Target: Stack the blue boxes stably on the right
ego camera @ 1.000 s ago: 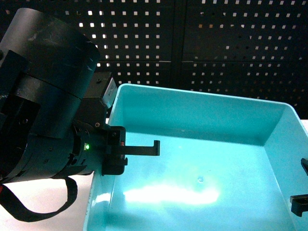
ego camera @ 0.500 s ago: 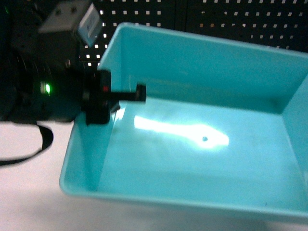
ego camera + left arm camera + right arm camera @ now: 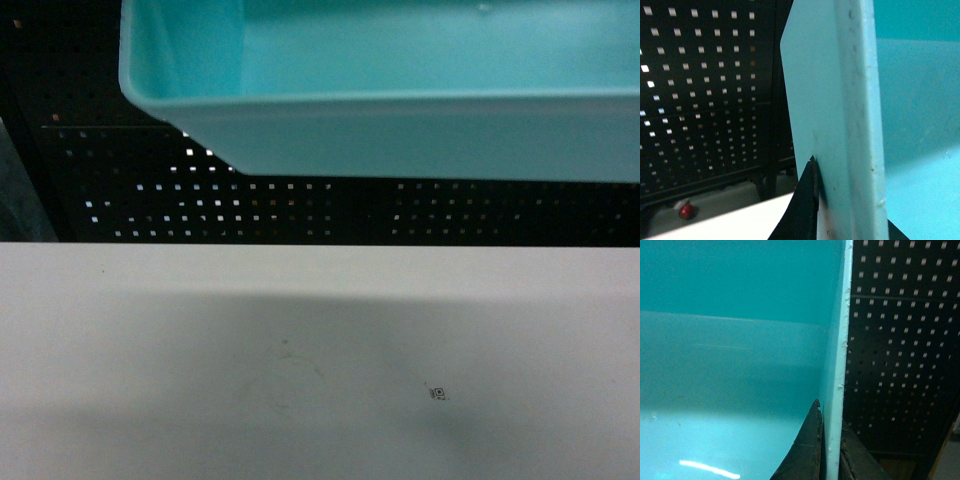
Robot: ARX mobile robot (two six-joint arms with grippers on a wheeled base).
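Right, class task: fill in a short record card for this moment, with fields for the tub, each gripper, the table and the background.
tub: turquoise tub, lifted clear above the table, at the top of the head view
left gripper: left gripper clamped on the tub's wall
right gripper: right gripper clamped on the opposite wall
table: white table, small printed marker
background: black pegboard

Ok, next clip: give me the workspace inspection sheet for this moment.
Surface: white table, bare apart from a small printed marker.
Job's things: one turquoise tub held up in the air, clear of the table.
Clutter: nothing seen.
Grippers: left gripper clamps the tub's left wall; right gripper clamps its right wall.
Cables: nothing seen.
Surroundings: black pegboard behind; a small red object low beside the table.
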